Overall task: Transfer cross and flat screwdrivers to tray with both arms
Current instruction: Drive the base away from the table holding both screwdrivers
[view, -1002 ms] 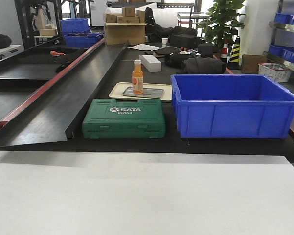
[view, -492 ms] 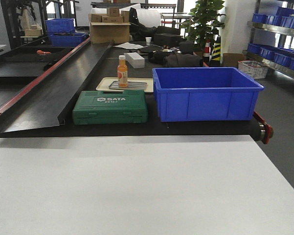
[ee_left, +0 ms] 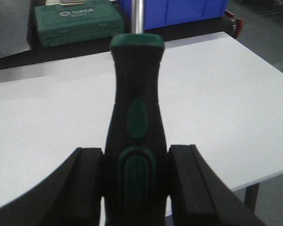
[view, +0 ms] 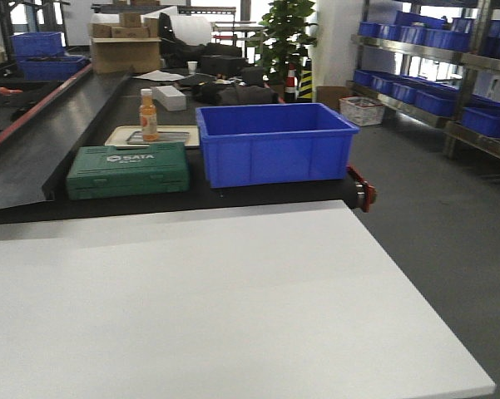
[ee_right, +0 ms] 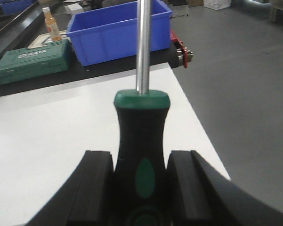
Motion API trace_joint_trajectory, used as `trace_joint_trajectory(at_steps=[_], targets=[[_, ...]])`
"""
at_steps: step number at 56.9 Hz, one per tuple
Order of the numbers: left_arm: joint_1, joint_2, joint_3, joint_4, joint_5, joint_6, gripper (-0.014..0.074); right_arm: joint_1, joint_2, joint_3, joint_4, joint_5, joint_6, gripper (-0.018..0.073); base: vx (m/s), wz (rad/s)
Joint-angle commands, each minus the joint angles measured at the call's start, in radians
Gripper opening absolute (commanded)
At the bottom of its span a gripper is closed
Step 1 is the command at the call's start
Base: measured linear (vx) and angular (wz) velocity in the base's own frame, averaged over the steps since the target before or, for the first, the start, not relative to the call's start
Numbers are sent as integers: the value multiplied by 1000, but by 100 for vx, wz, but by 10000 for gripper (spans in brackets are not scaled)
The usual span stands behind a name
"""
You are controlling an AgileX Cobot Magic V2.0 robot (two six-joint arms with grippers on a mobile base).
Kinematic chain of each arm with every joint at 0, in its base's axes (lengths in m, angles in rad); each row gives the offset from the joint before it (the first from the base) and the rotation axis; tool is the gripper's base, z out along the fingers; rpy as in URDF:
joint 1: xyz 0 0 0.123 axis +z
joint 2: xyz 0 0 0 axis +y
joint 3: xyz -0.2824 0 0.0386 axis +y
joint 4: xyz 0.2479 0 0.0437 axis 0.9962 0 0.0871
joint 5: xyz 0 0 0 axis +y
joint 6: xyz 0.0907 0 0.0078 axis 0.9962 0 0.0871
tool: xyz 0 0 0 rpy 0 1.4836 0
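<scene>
My left gripper (ee_left: pixel 135 157) is shut on the black-and-green handle of a screwdriver (ee_left: pixel 136 89), whose steel shaft runs up out of the left wrist view. The right gripper (ee_right: pixel 140 160) is shut on a matching screwdriver (ee_right: pixel 141 127), and its shaft also leaves the frame. Both tips are out of view, so I cannot tell cross from flat. Both hands hang above the white table (view: pixel 233 291). The grey tray (view: pixel 173 136) lies on a cream board on the black conveyor behind the green case, with an orange bottle (view: pixel 149 115) standing on it. Neither arm shows in the front view.
A green SATA tool case (view: pixel 129 169) and a deep blue bin (view: pixel 270 143) sit on the conveyor just past the table's far edge. The table's right edge (view: pixel 424 299) drops to grey floor. Shelves of blue bins (view: pixel 433 91) line the right wall.
The front view has swung right and back: the case, bin and tray slid left and look smaller, and the table's right edge and the shelves have come into view.
</scene>
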Motion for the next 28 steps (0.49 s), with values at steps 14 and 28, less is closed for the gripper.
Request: trace_joint_trajectory(at_steps=[14, 28], targets=[[3, -7, -27, -18, -97, -6, -1, -2, 4, -28, 0, -94, -4, -8, -21, -49], [3, -7, -27, -18, -97, -6, -1, -2, 4, -28, 0, -94, -4, -8, -15, -53]])
